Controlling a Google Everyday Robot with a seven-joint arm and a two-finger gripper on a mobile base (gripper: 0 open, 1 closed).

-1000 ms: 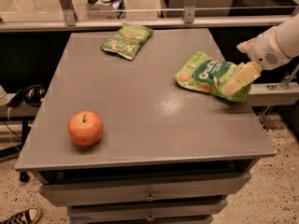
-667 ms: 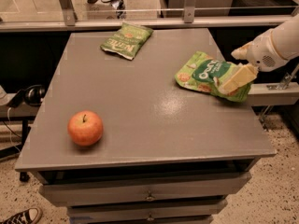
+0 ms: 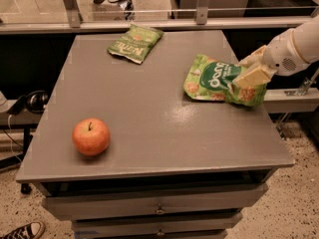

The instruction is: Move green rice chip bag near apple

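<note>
Sneaker (image 3: 23, 230) on floor, bottom left corner. Drawer fronts (image 3: 159, 209) below grey counter (image 3: 149, 118). Apple (image 3: 91, 137) upright near front-left edge of counter, stem up. Green rice chip bag (image 3: 218, 80) lies crinkled at mid-right of counter, well apart from apple, its right end overhanging counter edge. Pincer (image 3: 251, 66) reaches in from right, pinching right end of green rice chip bag. Darker green chip bag (image 3: 135, 43) flat near far edge.
</note>
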